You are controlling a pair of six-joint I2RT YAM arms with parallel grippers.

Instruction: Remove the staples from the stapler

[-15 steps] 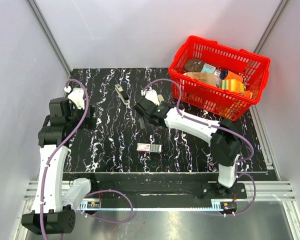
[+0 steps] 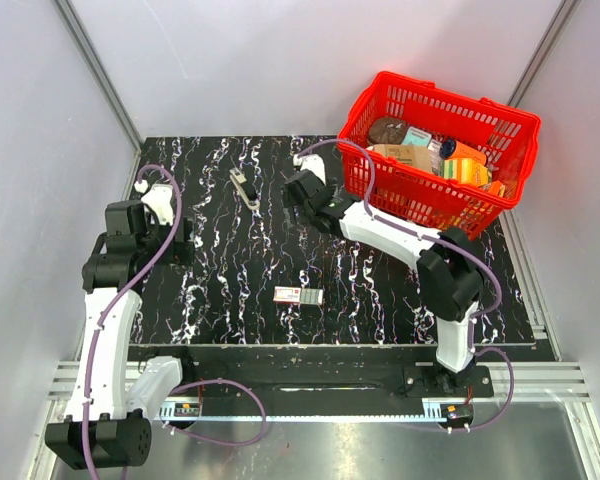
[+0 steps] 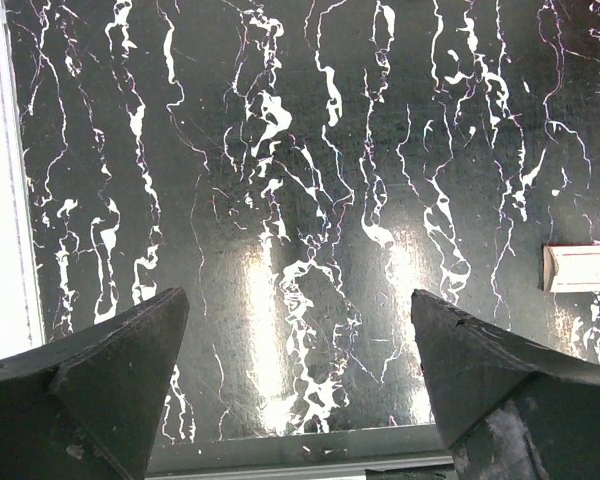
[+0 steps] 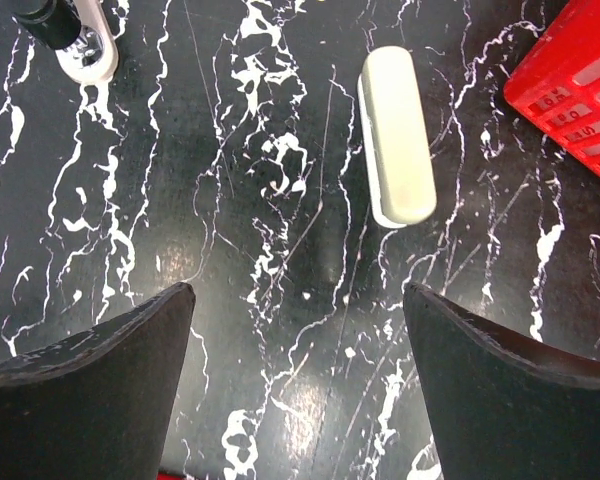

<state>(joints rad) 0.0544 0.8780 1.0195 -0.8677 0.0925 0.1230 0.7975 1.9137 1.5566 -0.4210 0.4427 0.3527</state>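
The stapler (image 2: 244, 187), small and pale with a black part, lies on the marbled table (image 2: 230, 270) at the back centre. Its end also shows at the top left of the right wrist view (image 4: 75, 45). My right gripper (image 2: 300, 195) hovers just right of the stapler, open and empty (image 4: 298, 292). A pale oblong bar (image 4: 398, 135) lies on the table ahead of it; I cannot tell what it is. My left gripper (image 2: 178, 242) is open and empty (image 3: 298, 296) over the table's left side. No strip of staples shows clearly.
A red basket (image 2: 480, 205) full of groceries stands at the back right, its corner in the right wrist view (image 4: 580, 90). A small red-and-white box (image 2: 298, 296) lies near the front centre and shows in the left wrist view (image 3: 585, 268).
My right gripper has moved away from the table's middle toward the back, ending beside the stapler. The left arm has shifted slightly.
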